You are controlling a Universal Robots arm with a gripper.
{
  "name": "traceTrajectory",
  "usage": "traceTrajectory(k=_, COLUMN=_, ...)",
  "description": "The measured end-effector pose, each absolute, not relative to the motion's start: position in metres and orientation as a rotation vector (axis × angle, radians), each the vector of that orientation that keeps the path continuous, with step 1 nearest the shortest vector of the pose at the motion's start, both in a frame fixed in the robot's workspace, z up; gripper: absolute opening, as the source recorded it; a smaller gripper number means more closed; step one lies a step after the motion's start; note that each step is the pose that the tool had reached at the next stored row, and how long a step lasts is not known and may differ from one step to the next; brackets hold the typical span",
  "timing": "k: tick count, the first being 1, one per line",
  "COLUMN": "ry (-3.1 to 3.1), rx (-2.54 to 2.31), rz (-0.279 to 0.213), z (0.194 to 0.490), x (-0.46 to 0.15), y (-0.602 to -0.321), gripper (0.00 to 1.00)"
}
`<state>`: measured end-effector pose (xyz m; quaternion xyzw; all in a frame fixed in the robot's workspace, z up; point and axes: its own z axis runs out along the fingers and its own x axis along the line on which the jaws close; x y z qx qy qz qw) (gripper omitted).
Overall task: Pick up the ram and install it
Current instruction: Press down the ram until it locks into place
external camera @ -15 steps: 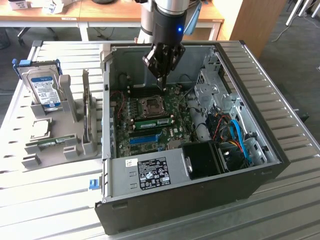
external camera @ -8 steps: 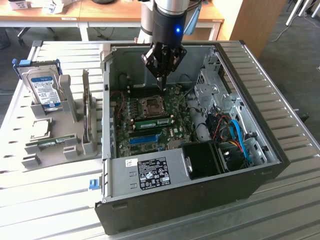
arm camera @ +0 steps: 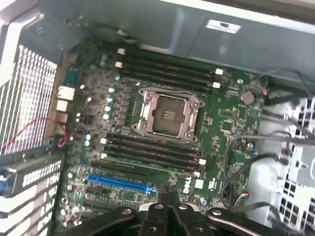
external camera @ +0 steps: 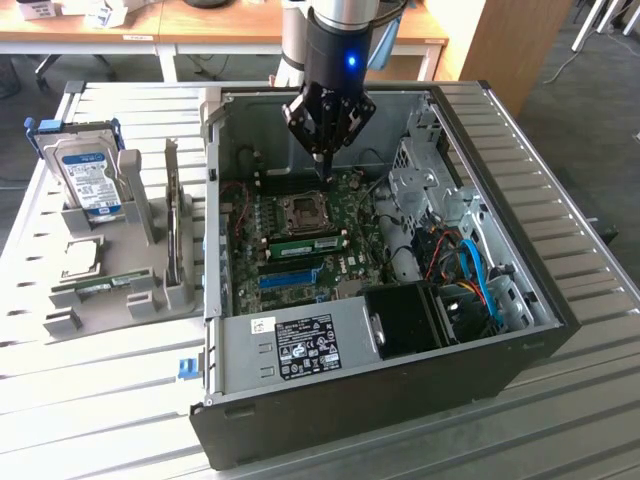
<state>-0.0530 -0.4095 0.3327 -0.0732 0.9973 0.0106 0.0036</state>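
The gripper (external camera: pixel 322 165), fingers pressed together on nothing, is hanging inside the open computer case (external camera: pixel 520 260), well above the motherboard (arm camera: pixel 231 123) near the processor socket (arm camera: pixel 167 115). The ram (external camera: pixel 98 288) is lying well apart from the gripper, off towards the exterior view's left and outside the case, resting in a slot of the grey tray (external camera: pixel 150 270). Its long axis is running roughly parallel to the memory slots (arm camera: pixel 152 152), where another green stick (external camera: pixel 305 241) seems to be sitting well beneath the gripper.
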Motion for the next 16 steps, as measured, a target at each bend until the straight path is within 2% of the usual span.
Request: traceTrajectory(k=16, ry=3.131, rx=0.072, rz=0.032, z=0.3322, x=-0.053, y=-0.4095, gripper=0.11)
